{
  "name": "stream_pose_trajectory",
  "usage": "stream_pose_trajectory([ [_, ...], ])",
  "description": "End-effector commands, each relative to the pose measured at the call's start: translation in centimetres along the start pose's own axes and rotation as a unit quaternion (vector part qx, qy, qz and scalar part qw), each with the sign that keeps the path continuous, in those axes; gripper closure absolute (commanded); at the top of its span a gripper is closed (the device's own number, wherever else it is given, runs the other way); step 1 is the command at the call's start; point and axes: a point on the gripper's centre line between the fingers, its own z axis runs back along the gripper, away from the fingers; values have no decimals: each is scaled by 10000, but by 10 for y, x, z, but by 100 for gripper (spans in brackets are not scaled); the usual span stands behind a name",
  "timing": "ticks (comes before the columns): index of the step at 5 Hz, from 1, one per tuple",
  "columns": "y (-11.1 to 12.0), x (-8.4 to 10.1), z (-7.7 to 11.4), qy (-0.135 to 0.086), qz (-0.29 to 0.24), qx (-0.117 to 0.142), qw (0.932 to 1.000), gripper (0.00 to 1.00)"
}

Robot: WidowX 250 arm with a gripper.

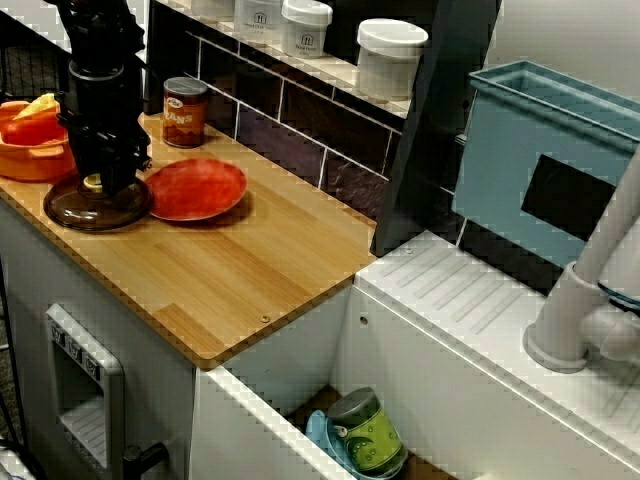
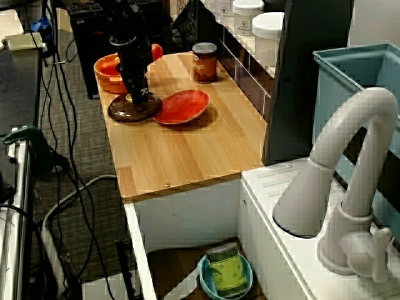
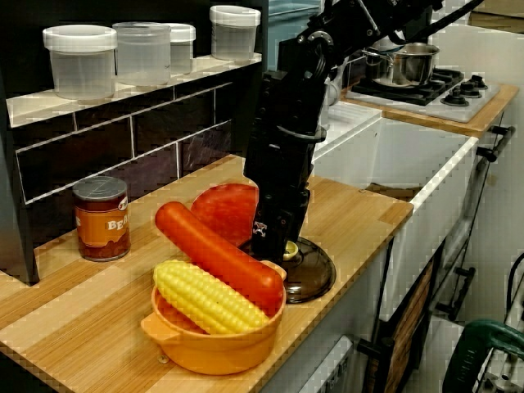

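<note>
As the black gripper (image 1: 102,178) meets the yellow knob (image 3: 291,248) of the brown glass lid (image 1: 70,212), jaws' clench unclear, a slip could strike the adjoining red plate (image 1: 195,188).

I stood in a mock kitchen: a wooden counter (image 1: 250,270) against a dark tiled wall (image 1: 290,140), a white sink (image 2: 187,219) with a faucet (image 2: 325,144), a stove (image 3: 442,86) carrying a pot (image 3: 405,64), and lidded jars (image 3: 82,61) on a shelf (image 3: 123,94). Loose cables (image 2: 59,75) lay across the carpet (image 2: 81,156), as in a lab.

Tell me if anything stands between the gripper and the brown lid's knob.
Nothing visible does. The gripper is down at the yellow knob of the brown lid; the red plate and orange pot lie off to either side.
</note>
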Motion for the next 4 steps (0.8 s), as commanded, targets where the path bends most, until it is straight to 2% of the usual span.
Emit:
stream_pose_trajectory([
  [1,10,17,21,-196,1,0,9998,100],
  [3,7,20,33,-137,-89,-152,9998,100],
  [4,-8,24,37,-34,-242,-250,9994,100],
])
